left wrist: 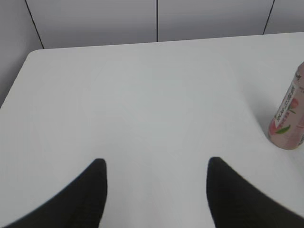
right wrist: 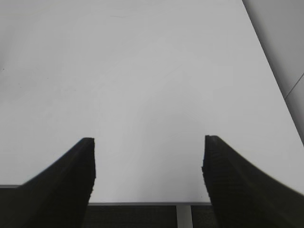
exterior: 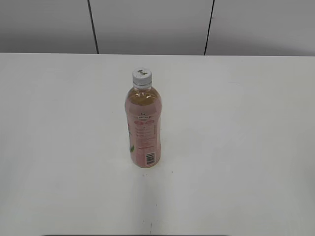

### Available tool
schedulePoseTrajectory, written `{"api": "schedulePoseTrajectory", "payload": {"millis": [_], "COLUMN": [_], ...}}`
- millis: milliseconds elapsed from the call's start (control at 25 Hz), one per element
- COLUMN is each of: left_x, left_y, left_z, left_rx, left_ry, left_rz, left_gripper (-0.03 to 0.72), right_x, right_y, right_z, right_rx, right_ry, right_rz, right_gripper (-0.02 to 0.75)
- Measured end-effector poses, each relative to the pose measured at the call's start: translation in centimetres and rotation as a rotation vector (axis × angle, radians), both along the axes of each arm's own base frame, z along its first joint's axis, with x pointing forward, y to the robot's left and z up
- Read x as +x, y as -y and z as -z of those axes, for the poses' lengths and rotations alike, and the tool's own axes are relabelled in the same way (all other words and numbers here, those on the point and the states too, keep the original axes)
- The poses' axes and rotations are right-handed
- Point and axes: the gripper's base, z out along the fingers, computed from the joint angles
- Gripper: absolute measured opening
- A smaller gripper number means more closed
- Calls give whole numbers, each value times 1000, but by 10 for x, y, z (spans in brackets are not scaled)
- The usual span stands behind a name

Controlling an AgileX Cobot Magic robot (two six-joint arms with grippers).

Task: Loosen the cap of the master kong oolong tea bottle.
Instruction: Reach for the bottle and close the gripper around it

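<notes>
1. The master kong oolong tea bottle (exterior: pixel 143 125) stands upright on the white table (exterior: pixel 236 147), roughly in the middle of the surface in the exterior view, and it is our landmark for everything else.
2. Up on the bottle's neck sits the cap (exterior: pixel 141 77), white with a small dark-green mark on top, seated on the bottle.
3. Below the cap there is amber tea showing through clear plastic, then the pink wraparound label with white text, and a barcode near the bottle's base (facing the exterior camera).
4. Neither arm shows in the exterior view; nothing touches the bottle there.
5. Over to the left wrist view: the left gripper (left wrist: pixel 156 190) has its two dark fingers (left wrist: pixel 88 199) spread wide with bare table between them, holding nothing.
6. From that same camera the bottle's lower body is at the right edge of the picture, well apart from the left gripper and off to its right side; the cap is cut off by the frame.
7. Right wrist view now: the right gripper (right wrist: pixel 148 175) is also spread wide, ridged dark fingers (right wrist: pixel 71 185) either side of plain table, nothing held.
8. The bottle does not show in that view; the right gripper sits over the table's near edge.
9. Behind the bottle, grey wall panels (exterior: pixel 147 24) with dark seams run along the back of the table.
</notes>
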Motion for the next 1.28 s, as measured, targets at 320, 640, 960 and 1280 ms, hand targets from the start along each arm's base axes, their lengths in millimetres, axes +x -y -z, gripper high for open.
{"api": "schedulePoseTrajectory", "payload": {"millis": [320,640,960,1280], "left_x": [0,0,0,0], "left_y": [0,0,0,0], "left_z": [0,0,0,0], "left_rx": [0,0,0,2], "left_ry": [0,0,0,0], "left_rz": [0,0,0,-1], "left_gripper": [406,406,406,406], "right_x": [0,0,0,0], "right_y": [0,0,0,0], "right_z": [0,0,0,0], "right_rx": [0,0,0,0], "right_ry": [0,0,0,0], "right_rz": [0,0,0,0], "right_gripper": [534,534,534,534]}}
